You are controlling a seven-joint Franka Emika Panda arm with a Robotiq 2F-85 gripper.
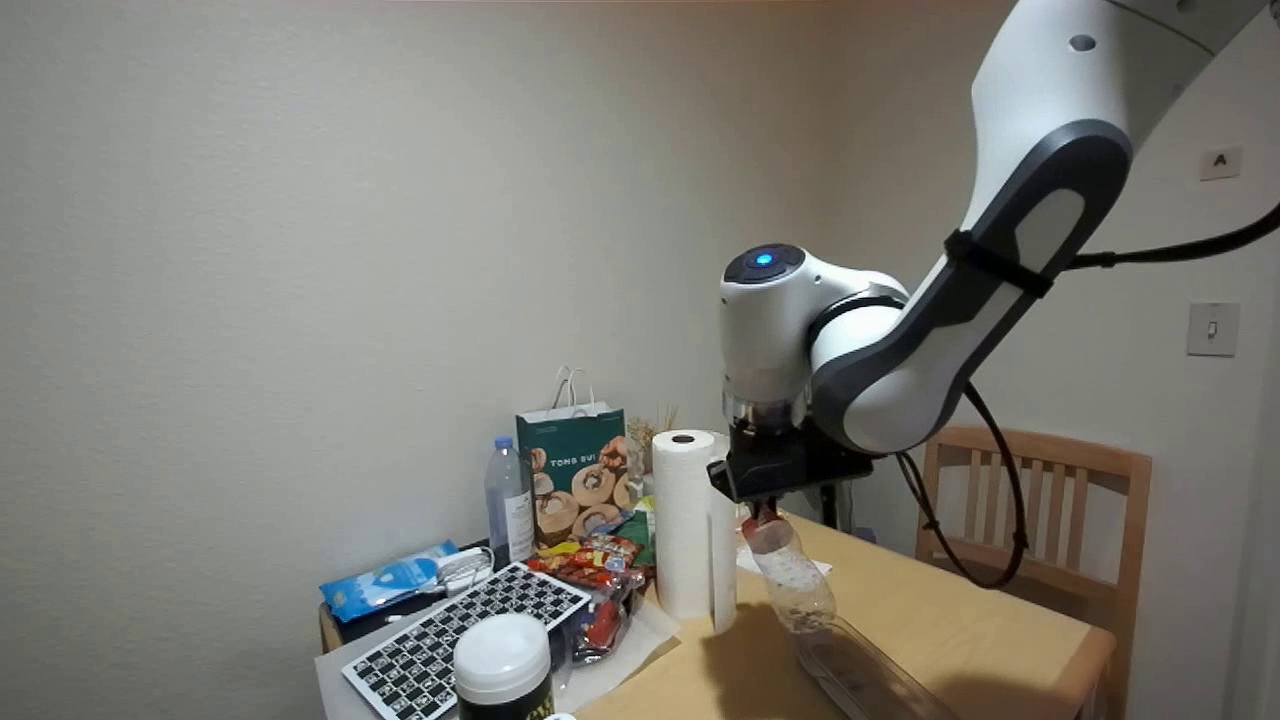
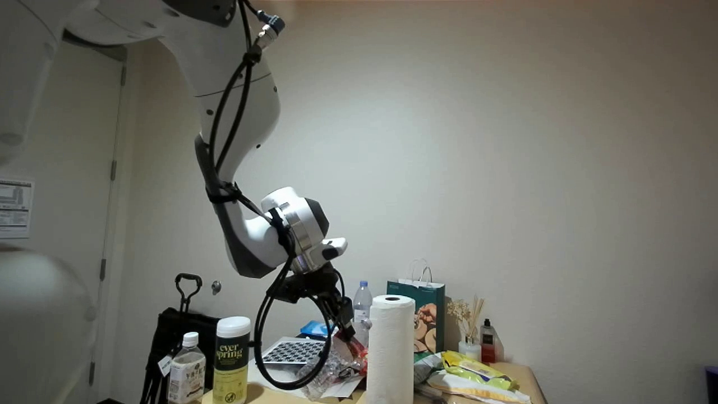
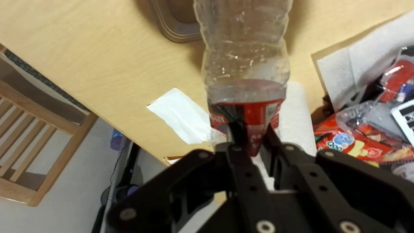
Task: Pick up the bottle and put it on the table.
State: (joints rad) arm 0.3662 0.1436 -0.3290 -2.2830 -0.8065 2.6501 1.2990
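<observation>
Nearest the wrist camera, the gripper pinches the tilted bottle over the table, right of the paper roll in an exterior view; placing seems in hand, and next it likely needs lowering clear of the see-through container before release.

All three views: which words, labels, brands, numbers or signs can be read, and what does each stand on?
"ever spring": tall canister with a white lid.
"TONG SUI", small, second word unsure: green paper bag.
"A": small wall plate.
"QOO": red snack packet.
Too small or blurred to read: the print on the held bottle, white-capped bottle, blue-capped bottle, yellow packet and door notice.
</observation>
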